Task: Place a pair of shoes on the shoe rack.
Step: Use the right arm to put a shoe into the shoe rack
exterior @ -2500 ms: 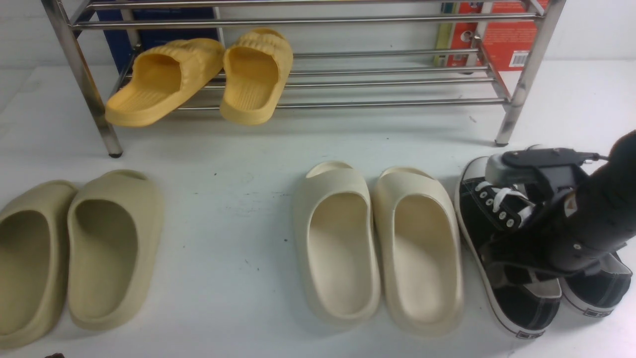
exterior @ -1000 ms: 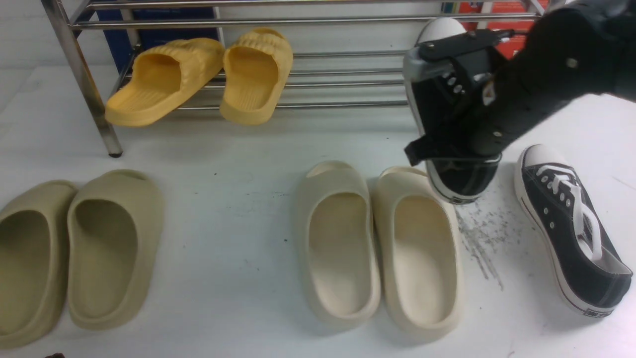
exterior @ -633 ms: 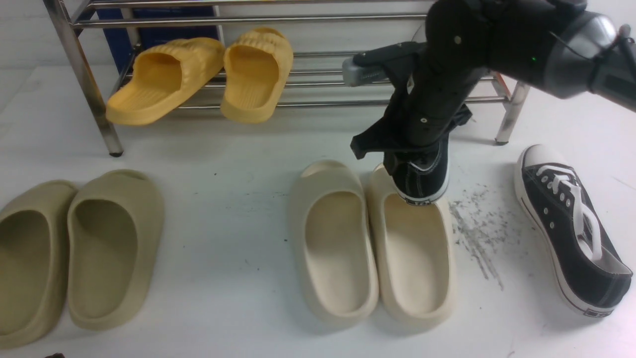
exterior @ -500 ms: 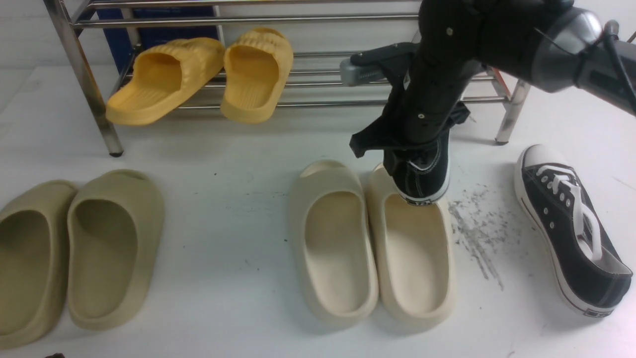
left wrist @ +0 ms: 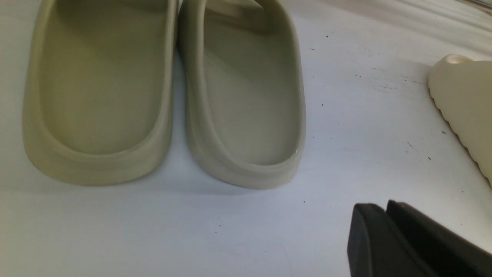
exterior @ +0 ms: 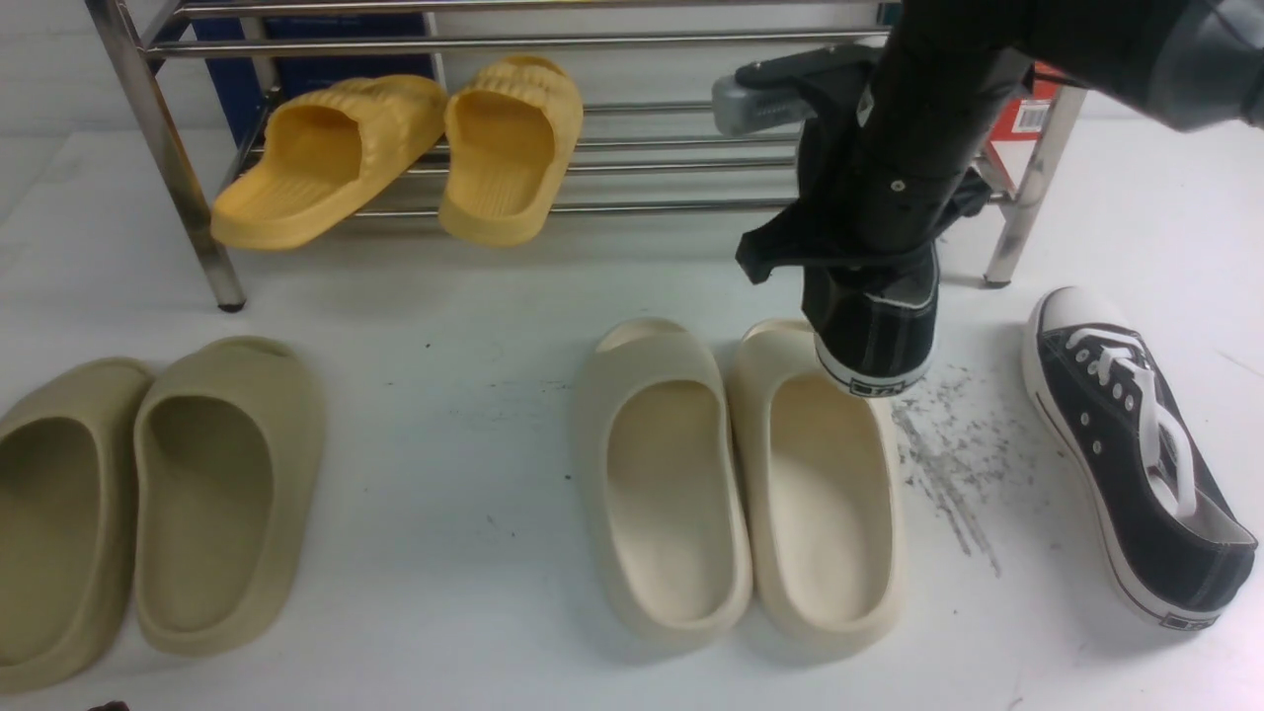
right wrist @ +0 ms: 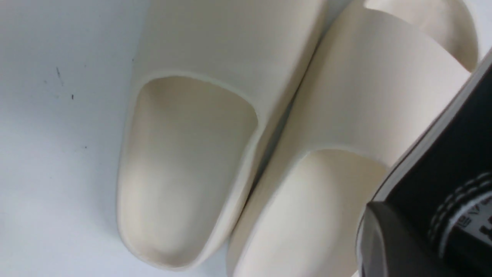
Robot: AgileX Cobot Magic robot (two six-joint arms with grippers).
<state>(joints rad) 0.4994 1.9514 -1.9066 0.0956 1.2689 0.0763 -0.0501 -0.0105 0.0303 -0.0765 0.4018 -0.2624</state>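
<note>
One black sneaker [exterior: 874,341] hangs heel-down in front of the shoe rack [exterior: 671,206], just above the toe of the right cream slide. My right gripper [exterior: 869,267] is shut on its upper part; the arm hides the laces and toe. In the right wrist view the sneaker's heel [right wrist: 442,173] sits beside one dark finger [right wrist: 384,238]. The other sneaker [exterior: 1136,454] lies flat on the table at the right, toe pointing to the rack. My left gripper [left wrist: 386,209] hovers low over the table, fingers together with nothing between them.
Two yellow slippers [exterior: 395,158] rest on the rack's lowest tier at the left. A cream pair of slides [exterior: 741,484] lies mid-table and an olive pair [exterior: 148,494] at the left. Red [exterior: 1027,109] and blue [exterior: 326,69] boxes stand behind the rack. Dark scuffs [exterior: 948,464] mark the table.
The right gripper lifted one sneaker off the table, swung it left over the cream slides, then shifted right and slightly up toward the rack. The cream slides were nudged slightly left.
</note>
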